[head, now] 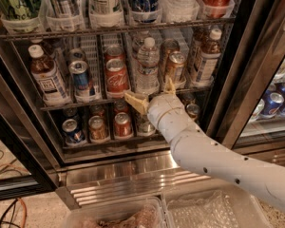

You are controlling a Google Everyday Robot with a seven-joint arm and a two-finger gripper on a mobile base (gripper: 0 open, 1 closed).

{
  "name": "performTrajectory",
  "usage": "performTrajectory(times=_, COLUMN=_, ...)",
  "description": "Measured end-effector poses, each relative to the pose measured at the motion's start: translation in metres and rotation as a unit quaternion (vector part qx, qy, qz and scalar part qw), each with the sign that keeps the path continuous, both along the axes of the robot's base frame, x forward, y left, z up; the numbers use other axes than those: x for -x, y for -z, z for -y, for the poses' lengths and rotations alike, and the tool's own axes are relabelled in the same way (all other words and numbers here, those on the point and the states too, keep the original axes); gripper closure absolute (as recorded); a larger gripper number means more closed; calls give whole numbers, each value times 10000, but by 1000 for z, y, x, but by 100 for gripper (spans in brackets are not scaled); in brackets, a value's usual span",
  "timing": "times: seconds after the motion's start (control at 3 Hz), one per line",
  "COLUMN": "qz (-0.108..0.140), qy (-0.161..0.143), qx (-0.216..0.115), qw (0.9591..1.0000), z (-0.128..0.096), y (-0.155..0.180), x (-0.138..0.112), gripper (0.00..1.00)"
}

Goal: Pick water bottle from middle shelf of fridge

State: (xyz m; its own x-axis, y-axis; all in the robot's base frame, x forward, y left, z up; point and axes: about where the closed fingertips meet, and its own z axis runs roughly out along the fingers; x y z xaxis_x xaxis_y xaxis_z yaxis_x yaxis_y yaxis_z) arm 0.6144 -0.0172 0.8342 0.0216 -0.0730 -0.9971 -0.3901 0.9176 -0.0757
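Note:
The water bottle [147,65] is clear and ribbed with a white cap. It stands on the middle shelf [76,101] of the fridge [223,80], between a red cola can [116,75] and a gold can [175,66]. My gripper [152,93] is at the shelf's front edge, just below the water bottle. Its tan fingers [135,102] are spread open, one to the lower left of the bottle's base and one to its right. It holds nothing. My white arm [213,160] reaches in from the lower right.
Brown-liquid bottles [46,77] stand at both ends of the middle shelf; a blue can [81,79] is beside the left one. Small cans [97,127] fill the lower rack. Upper rack [114,27] holds cans and bottles. Steel base strip [118,177] and clear bins [133,215] lie below.

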Motion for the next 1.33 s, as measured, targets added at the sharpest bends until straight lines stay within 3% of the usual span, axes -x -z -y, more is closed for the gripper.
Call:
performTrajectory(times=0.33, qz=75, qy=-7, qx=38, qw=10000, z=-1, y=-3, x=-5, gripper=31)
performTrajectory(times=1.33, qz=253, qy=-20, qx=17, qw=9997, z=-8, y=-15, x=-32, gripper=36)
